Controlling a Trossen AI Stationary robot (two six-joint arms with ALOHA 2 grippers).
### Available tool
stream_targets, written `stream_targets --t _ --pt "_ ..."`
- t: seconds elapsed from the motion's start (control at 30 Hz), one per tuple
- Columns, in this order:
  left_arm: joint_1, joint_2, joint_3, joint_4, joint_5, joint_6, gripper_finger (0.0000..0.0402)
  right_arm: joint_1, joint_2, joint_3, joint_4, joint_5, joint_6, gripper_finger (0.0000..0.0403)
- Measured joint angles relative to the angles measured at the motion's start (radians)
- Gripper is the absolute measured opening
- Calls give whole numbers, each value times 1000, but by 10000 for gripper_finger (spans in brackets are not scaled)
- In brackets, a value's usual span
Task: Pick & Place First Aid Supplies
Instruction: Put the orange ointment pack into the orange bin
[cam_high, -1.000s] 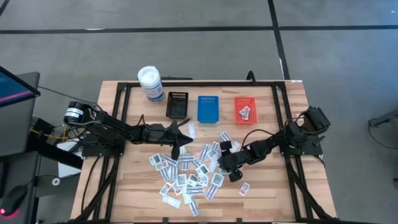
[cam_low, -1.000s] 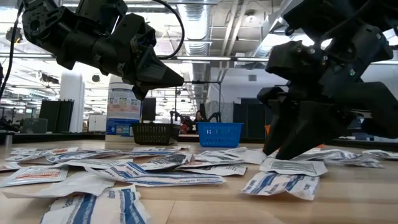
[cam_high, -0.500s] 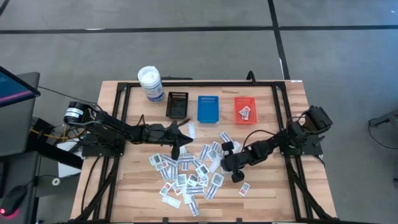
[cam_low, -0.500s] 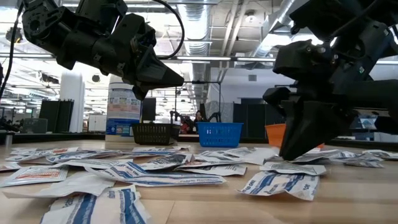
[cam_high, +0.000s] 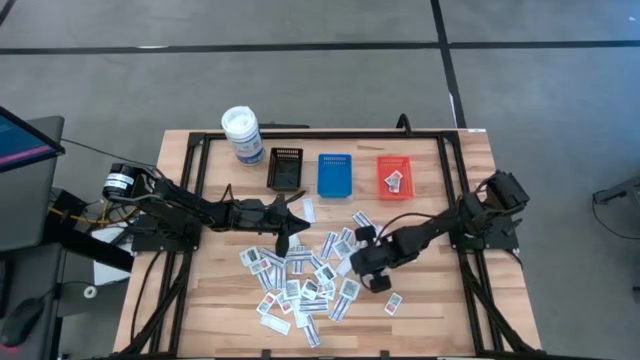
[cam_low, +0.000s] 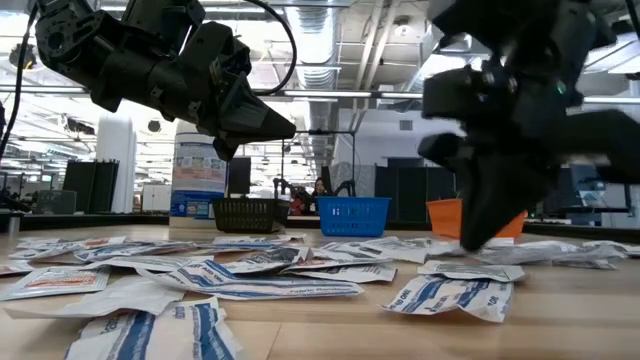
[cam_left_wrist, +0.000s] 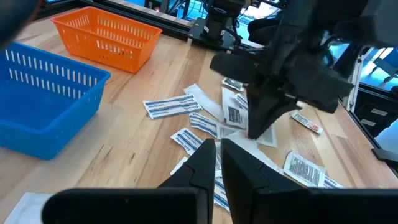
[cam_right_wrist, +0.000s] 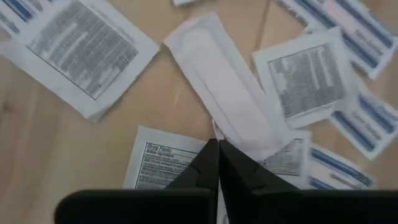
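The right gripper, fingers pinched together on 1 long white packet, risks losing that thin edge grip.

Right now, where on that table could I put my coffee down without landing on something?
Bare wood shows at the table's front right corner, past the lone packet, and at the front left corner. The middle is crowded with packets and both arms; the back holds the canister and three trays.

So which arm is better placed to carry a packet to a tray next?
Probably the right: its hand is shut down on the plain white packet at the pile's edge. The left hand hovers above the packets.
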Motion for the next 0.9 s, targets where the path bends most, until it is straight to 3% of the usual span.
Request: stream_targets --t 0.23,0.4,0.63,0.9 --pt "0 0 0 0 0 0 26 -1 -5 141 -198 3 1 1" --pt "0 0 0 0 0 0 26 -1 -56 166 -328 17 17 1" --pt "0 0 0 0 0 0 26 2 -201 169 -524 156 122 0" --pt "0 0 0 0 0 0 26 -32 -305 169 -672 414 132 0"
